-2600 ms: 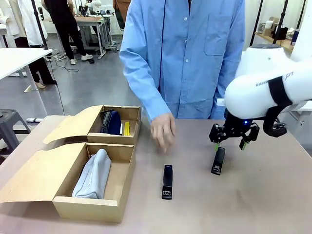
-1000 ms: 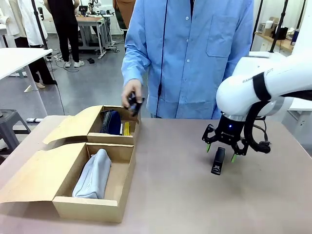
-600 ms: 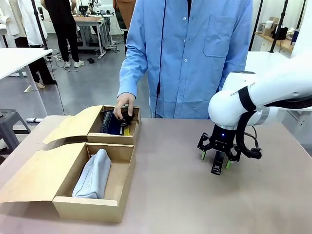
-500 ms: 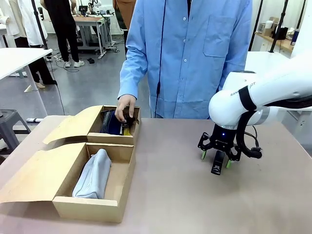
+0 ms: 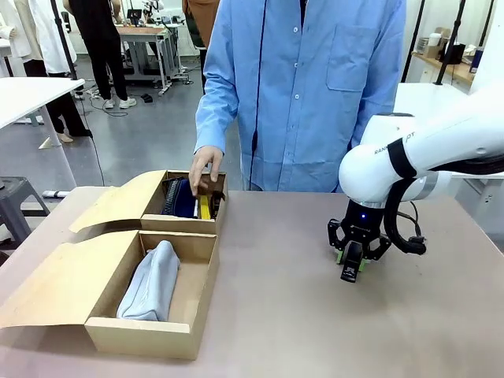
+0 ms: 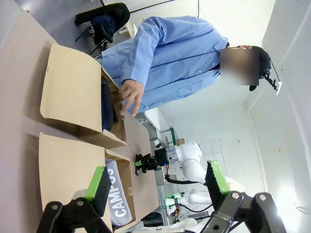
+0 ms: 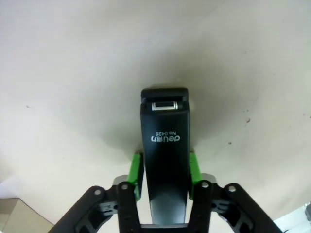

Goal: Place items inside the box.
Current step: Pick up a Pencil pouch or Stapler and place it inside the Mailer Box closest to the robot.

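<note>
Brown table (image 5: 268, 323), right gripper (image 5: 351, 261) pinching black stapler (image 7: 164, 141), person's hand (image 5: 203, 166) at box (image 5: 177, 224)

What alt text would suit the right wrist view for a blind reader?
The right gripper presses its two green pads against the sides of a black stapler lying on the pale table. Small white print on its top reads upside down.

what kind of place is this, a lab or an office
Most likely a robotics lab or workshop: a white robot arm works at a table shared with a person in a blue coat, and behind stand workbenches loaded with gear, cables trailing on the floor.
</note>
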### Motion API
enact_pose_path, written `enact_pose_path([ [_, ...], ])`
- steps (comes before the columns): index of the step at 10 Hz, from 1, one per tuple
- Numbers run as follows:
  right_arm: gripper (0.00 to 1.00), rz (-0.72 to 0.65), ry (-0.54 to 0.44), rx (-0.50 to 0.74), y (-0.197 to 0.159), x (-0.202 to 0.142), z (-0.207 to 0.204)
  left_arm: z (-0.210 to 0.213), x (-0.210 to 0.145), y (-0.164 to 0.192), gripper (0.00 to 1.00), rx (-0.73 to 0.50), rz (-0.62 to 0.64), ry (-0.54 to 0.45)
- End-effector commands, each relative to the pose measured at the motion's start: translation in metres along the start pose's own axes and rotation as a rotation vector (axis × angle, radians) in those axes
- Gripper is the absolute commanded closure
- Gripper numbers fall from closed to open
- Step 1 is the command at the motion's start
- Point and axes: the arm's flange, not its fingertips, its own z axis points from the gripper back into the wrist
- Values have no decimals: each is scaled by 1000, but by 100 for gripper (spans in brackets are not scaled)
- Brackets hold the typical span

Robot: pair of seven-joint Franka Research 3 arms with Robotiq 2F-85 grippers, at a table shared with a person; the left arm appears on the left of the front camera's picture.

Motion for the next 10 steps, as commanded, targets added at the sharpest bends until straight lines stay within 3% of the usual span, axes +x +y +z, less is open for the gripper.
enact_pose_path([
  [1, 100, -27, -16, -43, 7, 0, 7, -1, 1, -2, 0, -25, -21, -15],
  [4, 100, -4, -21, -45, 4, -7, 18, -1, 1, -2, 0, -25, -21, -15],
  [5, 100, 58, -31, -23, 0, -25, 45, -1, 1, -2, 0, -25, -21, -15],
  [6, 100, 148, -14, -27, -5, -55, 84, -1, 1, -2, 0, -25, -21, -15],
  [7, 100, 340, 58, 8, -8, -101, 124, -1, 1, -2, 0, -25, -21, -15],
  [8, 100, 445, 50, -24, -8, -143, 149, -1, 1, -2, 0, -25, -21, -15],
  [9, 100, 643, -16, 5, 0, -180, 161, -1, 1, -2, 0, -25, -21, -15],
  [10, 100, 748, -58, 24, 14, -202, 157, -1, 1, -2, 0, -25, -21, -15],
])
